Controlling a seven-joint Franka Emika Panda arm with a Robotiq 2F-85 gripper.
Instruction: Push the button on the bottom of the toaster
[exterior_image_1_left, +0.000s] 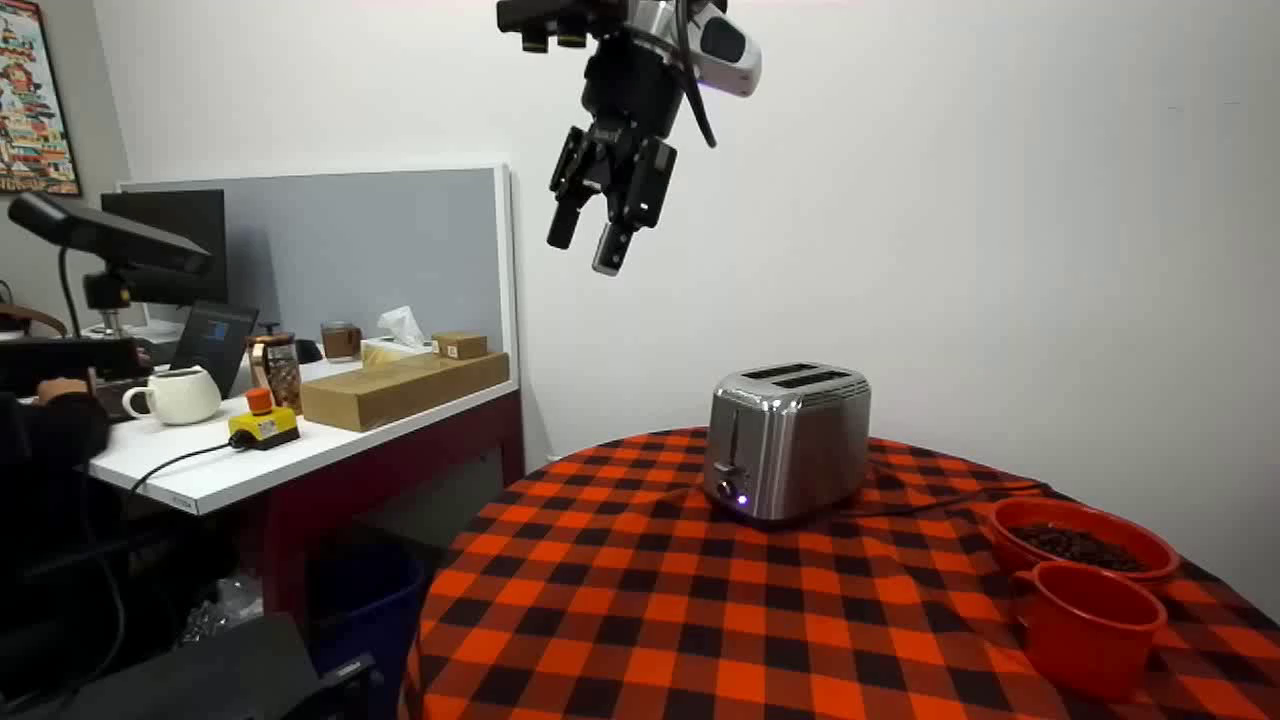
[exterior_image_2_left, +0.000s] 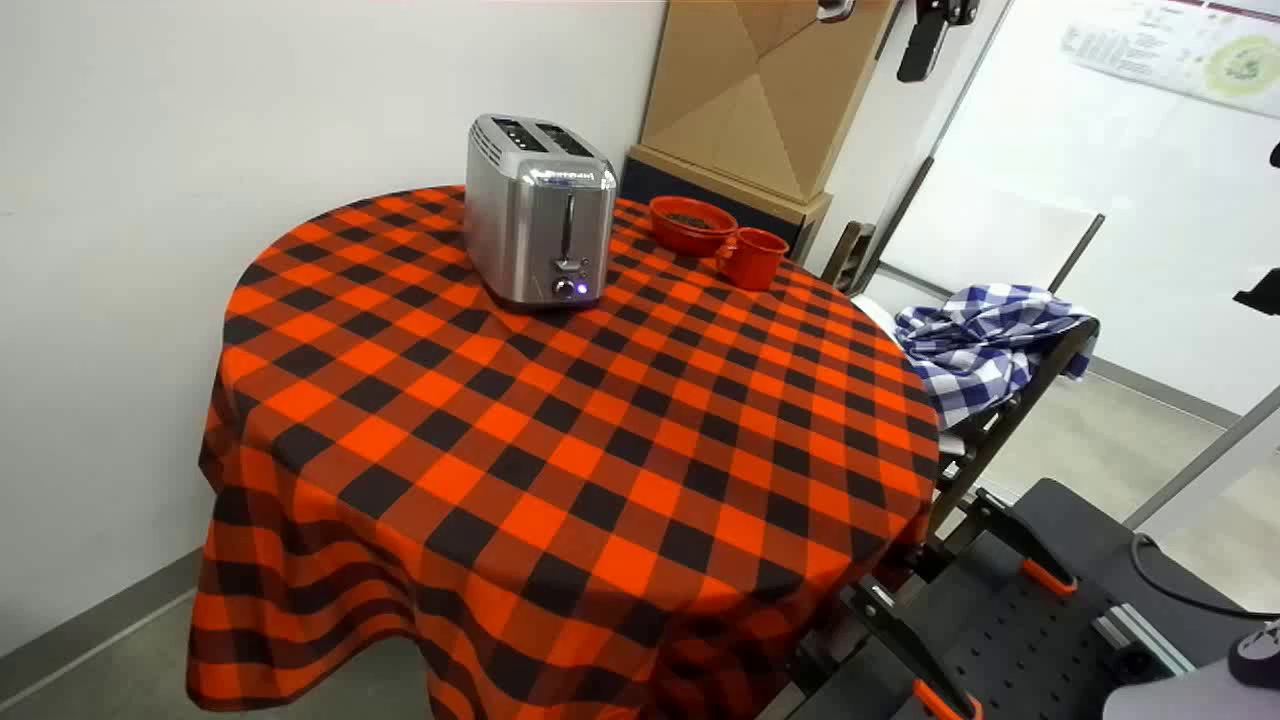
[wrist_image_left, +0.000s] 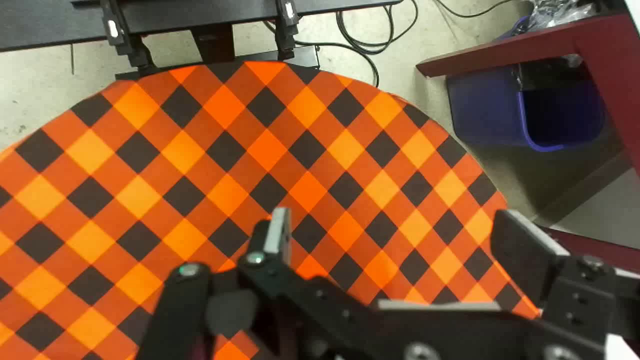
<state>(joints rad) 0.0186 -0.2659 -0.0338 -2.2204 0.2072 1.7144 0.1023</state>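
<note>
Toaster, a two-slot model in brushed silver, stands upright on the round worktop, near the edge that faces the white wall. On its front, low down, a control knob sits with a small purple light glowing just beside it. Under the toaster a red-and-black checked tablecloth covers the worktop and hangs in folds past its rim. From behind the toaster's base a black cord runs across the tablecloth. To the toaster's right in both exterior views are a red bowl holding dark bits and, just beside it, a red mug; whether those two touch I cannot tell.

The claw hangs in the air, well apart from the toaster, above and to its left in an exterior view; its fingers are spread wide, as the wrist view shows too.

Left of the toaster in an exterior view is a white desk with a long cardboard box, a copper French press, a white mug and a yellow emergency-stop box on it, and a grey partition at its back. Behind the toaster and to its right, in an exterior view, rises a tall brown panel.
</note>
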